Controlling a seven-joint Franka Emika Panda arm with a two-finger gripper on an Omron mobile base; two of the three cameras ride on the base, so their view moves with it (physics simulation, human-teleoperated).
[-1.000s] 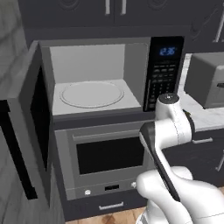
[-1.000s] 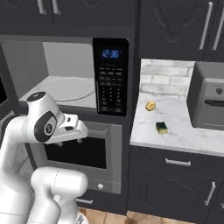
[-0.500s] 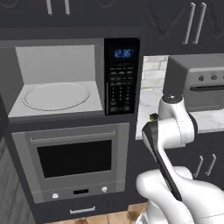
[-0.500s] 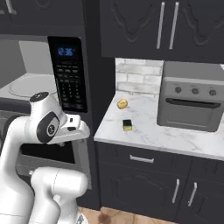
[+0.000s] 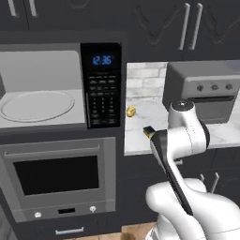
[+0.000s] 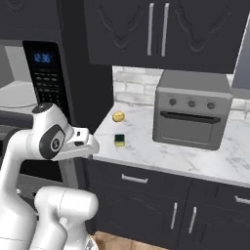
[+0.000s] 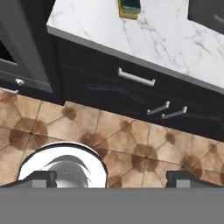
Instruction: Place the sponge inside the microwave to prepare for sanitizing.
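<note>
Your end effector (image 7: 111, 177) hangs released and empty over the tiled floor, fingertips wide apart. Since a second ago the base has driven right: the grey microwave (image 5: 61, 89) with its black keypad has slid to frame left, and the small yellow-and-green sponge (image 6: 119, 140) sits mid-frame on the white marble surface (image 6: 195, 151), near a rounded yellow lump (image 6: 117, 116). You still have to drive closer to the counter before reaching for the pickup.
</note>
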